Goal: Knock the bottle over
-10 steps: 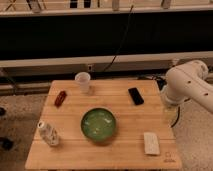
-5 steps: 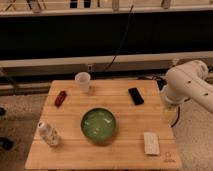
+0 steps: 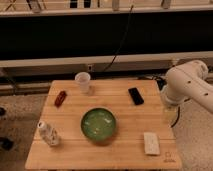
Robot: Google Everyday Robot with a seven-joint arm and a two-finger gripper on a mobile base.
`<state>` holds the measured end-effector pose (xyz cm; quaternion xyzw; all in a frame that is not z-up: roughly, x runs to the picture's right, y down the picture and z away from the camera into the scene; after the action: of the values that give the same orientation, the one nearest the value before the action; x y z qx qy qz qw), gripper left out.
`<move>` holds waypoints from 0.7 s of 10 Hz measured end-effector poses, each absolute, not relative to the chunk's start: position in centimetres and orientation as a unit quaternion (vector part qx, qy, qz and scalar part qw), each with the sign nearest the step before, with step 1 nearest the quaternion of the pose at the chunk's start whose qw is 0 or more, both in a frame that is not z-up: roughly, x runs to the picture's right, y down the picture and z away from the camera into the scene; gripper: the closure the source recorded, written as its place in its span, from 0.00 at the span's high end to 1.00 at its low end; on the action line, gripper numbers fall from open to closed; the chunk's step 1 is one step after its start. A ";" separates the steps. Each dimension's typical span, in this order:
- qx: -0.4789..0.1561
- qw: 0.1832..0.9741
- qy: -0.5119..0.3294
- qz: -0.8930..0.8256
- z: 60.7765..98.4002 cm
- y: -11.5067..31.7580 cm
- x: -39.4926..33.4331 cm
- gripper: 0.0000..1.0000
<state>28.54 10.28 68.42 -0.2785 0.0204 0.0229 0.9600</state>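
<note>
The bottle is small and clear with a white cap and a pale body. It stands upright, slightly leaning, near the front left corner of the wooden table. My white arm is folded at the table's right edge. The gripper is at the arm's lower end by the right edge, far from the bottle, with the whole table width between them.
A green bowl sits in the middle of the table. A translucent white cup stands at the back, with a small red object to its left. A black phone lies back right and a white packet front right.
</note>
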 end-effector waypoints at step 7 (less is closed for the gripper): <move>-0.271 0.962 0.006 -0.037 68.4 9.8 22.3 0.80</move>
<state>22.28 9.83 68.37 -0.2713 0.0056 -0.0370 0.9618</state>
